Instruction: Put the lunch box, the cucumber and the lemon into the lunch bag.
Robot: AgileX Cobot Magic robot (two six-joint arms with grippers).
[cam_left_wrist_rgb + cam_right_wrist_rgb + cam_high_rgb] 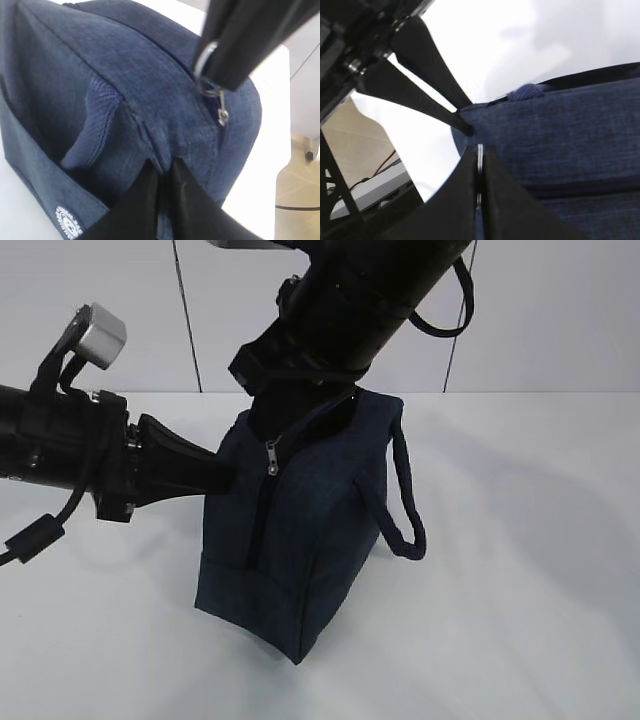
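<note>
left gripper (162, 172) pinches the lunch bag (300, 540) fabric; right gripper (479, 165) apparently clamped on its ring pull (202, 62)

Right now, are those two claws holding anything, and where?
Both hold the lunch bag: the left gripper pinches fabric at its end, the right gripper clamps the silver ring pull of its zipper.

- A white tabletop (520, 570) carries everything in view.
- The dark navy lunch bag (300, 540) stands upright on it, near the middle.
- The bag's strap handle (400, 510) droops on the bag's right side.
</note>
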